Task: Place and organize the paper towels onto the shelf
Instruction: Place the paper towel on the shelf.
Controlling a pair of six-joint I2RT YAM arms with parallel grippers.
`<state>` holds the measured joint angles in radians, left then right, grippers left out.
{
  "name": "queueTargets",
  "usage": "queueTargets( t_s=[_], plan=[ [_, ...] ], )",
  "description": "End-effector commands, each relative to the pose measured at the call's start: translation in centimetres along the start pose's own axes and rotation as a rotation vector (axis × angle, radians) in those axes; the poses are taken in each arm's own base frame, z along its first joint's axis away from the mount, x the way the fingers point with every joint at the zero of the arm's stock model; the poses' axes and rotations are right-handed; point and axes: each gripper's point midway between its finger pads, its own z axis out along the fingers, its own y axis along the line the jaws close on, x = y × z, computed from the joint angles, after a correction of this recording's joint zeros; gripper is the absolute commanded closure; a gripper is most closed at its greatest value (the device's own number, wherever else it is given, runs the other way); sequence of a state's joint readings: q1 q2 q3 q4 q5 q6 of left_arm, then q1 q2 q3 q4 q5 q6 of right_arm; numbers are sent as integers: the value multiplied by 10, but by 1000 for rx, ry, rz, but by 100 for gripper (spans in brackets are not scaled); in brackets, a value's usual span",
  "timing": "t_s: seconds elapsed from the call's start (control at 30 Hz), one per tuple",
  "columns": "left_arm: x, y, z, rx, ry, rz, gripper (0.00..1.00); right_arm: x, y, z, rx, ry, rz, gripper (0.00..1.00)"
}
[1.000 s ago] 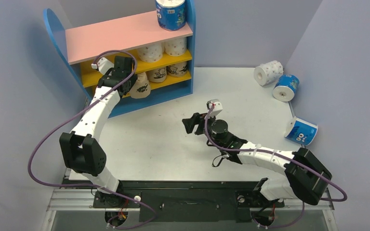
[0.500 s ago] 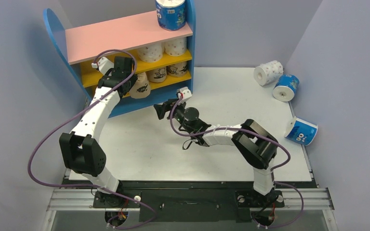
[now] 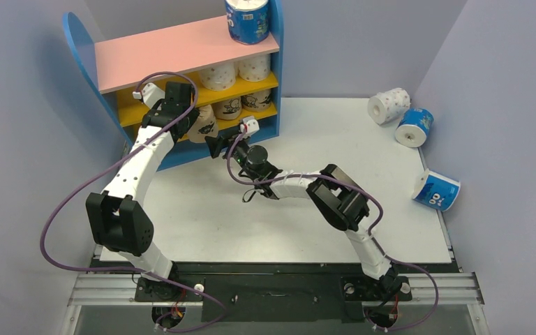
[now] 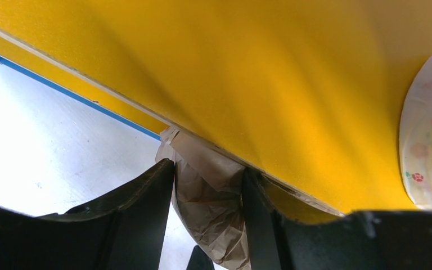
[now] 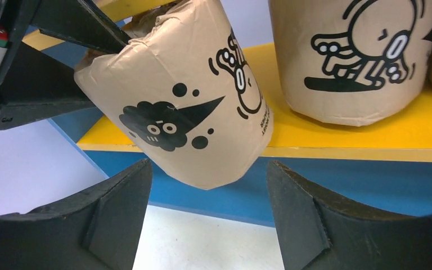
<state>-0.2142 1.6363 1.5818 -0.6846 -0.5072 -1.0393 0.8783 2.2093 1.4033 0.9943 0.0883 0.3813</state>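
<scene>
Left end effector [image 4: 208, 180] clenched on tilted tan roll's [image 5: 185, 107] wrapper; right end effector [image 5: 208, 171] released. Roll overhangs yellow board [image 5: 371, 138]: letting go could drop it.

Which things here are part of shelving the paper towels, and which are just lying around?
Job: shelf; tilted tan roll; loose dotted roll; far blue roll; near blue roll.
Lying about: nothing but the arms' purple cables.

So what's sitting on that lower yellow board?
Two tan cartoon-print rolls stand upright; a third roll tilts over the front edge, pinched by the left gripper. The left arm covers the board's left end.
</scene>
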Motion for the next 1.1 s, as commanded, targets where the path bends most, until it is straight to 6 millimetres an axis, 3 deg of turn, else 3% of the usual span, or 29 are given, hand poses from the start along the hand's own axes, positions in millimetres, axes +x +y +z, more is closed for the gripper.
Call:
queueTargets(
  t_s=[0.0,0.47,1.07],
  plan=[
    [-51,-37,-11,136,-139,-154,55,-26,18,17,-38,-99,37,31],
    [-48,-37,-21,169,-112,-128,51,-22,8,37,-19,-98,68,34],
    [-59,-26,-54,213,-122,-139,41,-25,5,50,-26,-89,119,35]
  ],
)
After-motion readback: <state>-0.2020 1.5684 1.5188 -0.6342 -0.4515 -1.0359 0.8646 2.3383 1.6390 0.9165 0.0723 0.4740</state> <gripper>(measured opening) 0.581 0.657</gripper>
